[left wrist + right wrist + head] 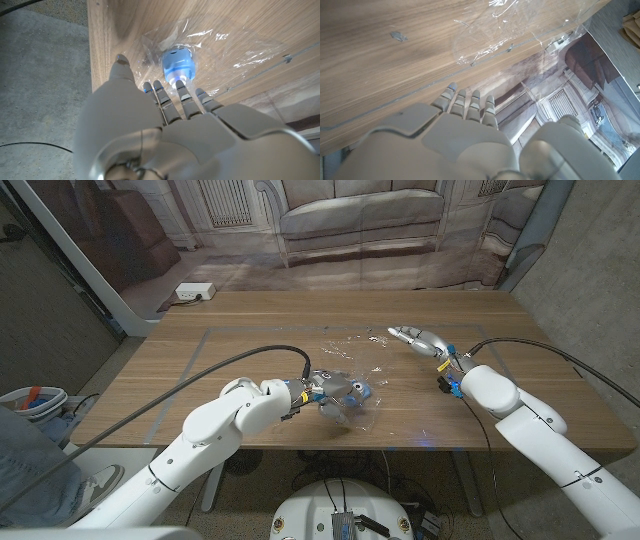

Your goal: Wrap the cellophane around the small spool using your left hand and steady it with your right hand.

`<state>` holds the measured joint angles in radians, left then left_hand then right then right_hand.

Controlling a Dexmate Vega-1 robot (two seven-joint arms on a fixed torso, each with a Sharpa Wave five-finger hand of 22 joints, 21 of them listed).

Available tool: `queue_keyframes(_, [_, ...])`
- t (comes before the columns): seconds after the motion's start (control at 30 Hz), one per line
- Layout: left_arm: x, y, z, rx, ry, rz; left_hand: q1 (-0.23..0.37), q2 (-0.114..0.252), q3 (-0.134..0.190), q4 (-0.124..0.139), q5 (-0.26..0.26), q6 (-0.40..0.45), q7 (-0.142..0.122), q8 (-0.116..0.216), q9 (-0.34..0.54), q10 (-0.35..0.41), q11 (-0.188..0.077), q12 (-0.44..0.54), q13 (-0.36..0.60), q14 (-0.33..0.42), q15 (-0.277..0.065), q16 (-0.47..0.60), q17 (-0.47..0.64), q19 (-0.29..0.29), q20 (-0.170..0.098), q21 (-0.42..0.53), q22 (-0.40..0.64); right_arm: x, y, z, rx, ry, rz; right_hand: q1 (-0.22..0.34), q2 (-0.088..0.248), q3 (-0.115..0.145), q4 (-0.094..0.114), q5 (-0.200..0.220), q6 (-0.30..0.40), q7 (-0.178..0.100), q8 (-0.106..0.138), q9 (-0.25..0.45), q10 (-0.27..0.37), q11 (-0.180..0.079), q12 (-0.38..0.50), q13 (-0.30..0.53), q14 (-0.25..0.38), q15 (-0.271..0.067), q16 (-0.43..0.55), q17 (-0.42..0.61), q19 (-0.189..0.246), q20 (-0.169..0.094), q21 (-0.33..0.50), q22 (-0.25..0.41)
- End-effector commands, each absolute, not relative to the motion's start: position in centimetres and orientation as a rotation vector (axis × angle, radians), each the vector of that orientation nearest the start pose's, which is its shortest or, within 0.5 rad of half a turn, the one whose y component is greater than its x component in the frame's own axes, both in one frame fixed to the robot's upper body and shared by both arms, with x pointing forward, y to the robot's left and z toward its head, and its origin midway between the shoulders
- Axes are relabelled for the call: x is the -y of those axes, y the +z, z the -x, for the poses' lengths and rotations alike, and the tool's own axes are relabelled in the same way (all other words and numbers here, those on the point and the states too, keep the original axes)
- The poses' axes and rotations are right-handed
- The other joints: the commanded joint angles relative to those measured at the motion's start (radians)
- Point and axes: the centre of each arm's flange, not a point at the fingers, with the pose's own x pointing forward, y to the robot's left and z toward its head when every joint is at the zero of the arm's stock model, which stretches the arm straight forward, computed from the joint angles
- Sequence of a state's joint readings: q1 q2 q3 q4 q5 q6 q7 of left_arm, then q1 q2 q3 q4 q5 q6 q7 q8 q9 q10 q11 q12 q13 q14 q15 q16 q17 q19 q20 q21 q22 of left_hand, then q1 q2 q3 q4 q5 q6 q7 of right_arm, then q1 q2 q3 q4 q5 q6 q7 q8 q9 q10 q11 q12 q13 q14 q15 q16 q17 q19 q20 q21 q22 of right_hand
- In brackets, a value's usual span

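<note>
Two risks on the wooden worktop [200, 370]: crinkled clear cellophane sheet [350, 360] slipping, small blue spool [177, 65] near front edge rolling off, with left robot hand [335, 390] touching, grip unclear, right robot hand [420, 340] open, apart.

Head cam overhead, wrist cams close, all share cellophane [352, 358]

Left hand [335, 390] reaches forward, fingers extended; right hand [420, 340] outstretched, empty.
</note>
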<state>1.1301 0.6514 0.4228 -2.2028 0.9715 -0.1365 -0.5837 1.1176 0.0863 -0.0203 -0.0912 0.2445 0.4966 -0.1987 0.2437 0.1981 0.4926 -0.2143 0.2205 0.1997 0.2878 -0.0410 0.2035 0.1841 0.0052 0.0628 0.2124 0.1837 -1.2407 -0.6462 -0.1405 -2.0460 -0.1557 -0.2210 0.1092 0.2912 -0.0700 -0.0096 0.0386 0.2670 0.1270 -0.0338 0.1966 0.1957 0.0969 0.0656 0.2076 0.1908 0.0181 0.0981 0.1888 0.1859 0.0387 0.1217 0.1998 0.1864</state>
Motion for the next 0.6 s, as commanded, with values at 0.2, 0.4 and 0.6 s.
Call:
queue_keyframes(0.2, [-9.2, -5.9, -46.4, 0.802, -0.546, -1.831, 0.012, 0.011, 0.004, -0.006, -0.007, 0.019, -0.005, 0.007, 0.002, 0.009, -0.002, -0.004, 0.004, 0.011, -0.097, -0.001, 0.003, 0.011, 0.005, 0.002, 0.002, 25.6, -3.8, -52.2, 0.517, 0.128, 0.801, -0.007, 0.001, -0.003, 0.004, 0.010, 0.007, 0.001, 0.008, -0.001, 0.012, 0.000, 0.010, 0.001, 0.008, 0.003, 0.005, 0.003, 0.005, 0.001, 0.005, 0.002])
queue_keyframes(0.4, [-8.2, -5.4, -47.2, 0.849, -0.591, -1.842, 0.018, 0.016, 0.007, -0.008, -0.009, 0.036, -0.013, 0.012, 0.002, 0.024, -0.002, -0.002, 0.004, 0.020, -0.097, 0.002, 0.003, 0.013, 0.006, 0.001, 0.002, 26.0, -4.2, -51.7, 0.514, 0.108, 0.784, -0.008, 0.001, -0.004, 0.004, 0.010, 0.009, 0.002, 0.009, -0.001, 0.012, 0.000, 0.010, 0.001, 0.008, 0.003, 0.005, 0.003, 0.004, 0.001, 0.005, 0.002])
queue_keyframes(0.6, [-7.9, -5.2, -47.7, 0.861, -0.644, -1.841, 0.026, 0.019, 0.010, -0.012, -0.011, 0.048, -0.017, 0.014, 0.002, 0.038, -0.002, 0.000, 0.004, 0.030, -0.103, 0.004, 0.003, 0.021, 0.008, 0.004, 0.001, 26.4, -4.6, -51.1, 0.514, 0.081, 0.767, -0.008, 0.002, -0.005, 0.004, 0.011, 0.011, 0.002, 0.009, -0.001, 0.012, 0.000, 0.010, 0.001, 0.010, 0.004, 0.005, 0.003, 0.005, 0.000, 0.005, 0.002])
